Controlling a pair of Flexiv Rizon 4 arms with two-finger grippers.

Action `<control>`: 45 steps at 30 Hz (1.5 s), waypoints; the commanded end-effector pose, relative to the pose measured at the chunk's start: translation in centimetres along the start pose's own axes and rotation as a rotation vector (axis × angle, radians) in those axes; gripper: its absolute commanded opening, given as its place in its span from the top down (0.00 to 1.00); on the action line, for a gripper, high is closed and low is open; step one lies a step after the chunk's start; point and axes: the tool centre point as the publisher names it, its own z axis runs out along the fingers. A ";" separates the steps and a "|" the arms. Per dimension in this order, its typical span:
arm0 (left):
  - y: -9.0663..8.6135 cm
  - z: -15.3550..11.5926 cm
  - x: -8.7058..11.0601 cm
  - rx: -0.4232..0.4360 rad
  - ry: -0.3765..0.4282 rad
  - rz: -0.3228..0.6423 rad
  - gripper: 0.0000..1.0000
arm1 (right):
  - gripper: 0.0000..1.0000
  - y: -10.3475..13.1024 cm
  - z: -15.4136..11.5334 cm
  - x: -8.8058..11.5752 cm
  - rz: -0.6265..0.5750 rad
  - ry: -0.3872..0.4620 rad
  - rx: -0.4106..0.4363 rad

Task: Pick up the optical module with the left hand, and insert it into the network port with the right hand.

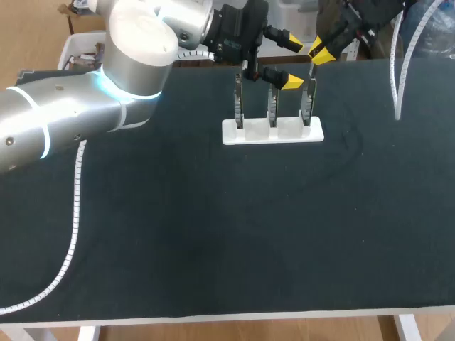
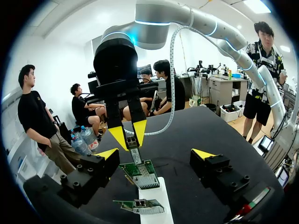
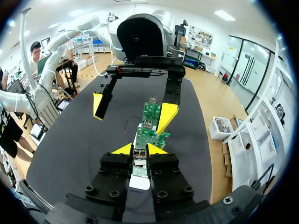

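Observation:
A white rack (image 1: 274,132) holds three upright green circuit boards. My right gripper (image 1: 320,51) is shut on the small metal optical module (image 2: 133,142), holding it just above the port end of the nearest board (image 2: 140,171). In the right wrist view that gripper (image 3: 138,149) has the module (image 3: 138,159) pinched between its fingers, directly over the row of boards (image 3: 149,122). My left gripper (image 1: 293,62) is wide open and holds nothing. In its own view it (image 2: 155,154) straddles the rack (image 2: 161,196), facing the right gripper (image 2: 129,133).
The rack stands at the back middle of the black table (image 1: 213,234). A white cable chain (image 1: 71,234) trails over the table's left side, and another cable (image 1: 395,78) hangs at the back right. My left arm (image 1: 78,121) crosses the back left corner.

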 end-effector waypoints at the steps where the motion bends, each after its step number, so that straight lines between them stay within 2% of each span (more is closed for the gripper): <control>1: 0.0 0.0 -0.1 0.000 0.004 -0.001 0.00 | 1.00 -0.5 -0.1 0.1 0.000 -0.003 -0.037; 25: 0.0 0.0 -0.1 0.000 0.004 -0.001 0.00 | 1.00 -0.5 0.1 -0.1 -0.008 -0.001 -0.042; 45: 0.0 0.0 -0.1 0.000 0.004 -0.001 0.00 | 1.00 -0.7 0.2 0.5 0.004 -0.004 -0.043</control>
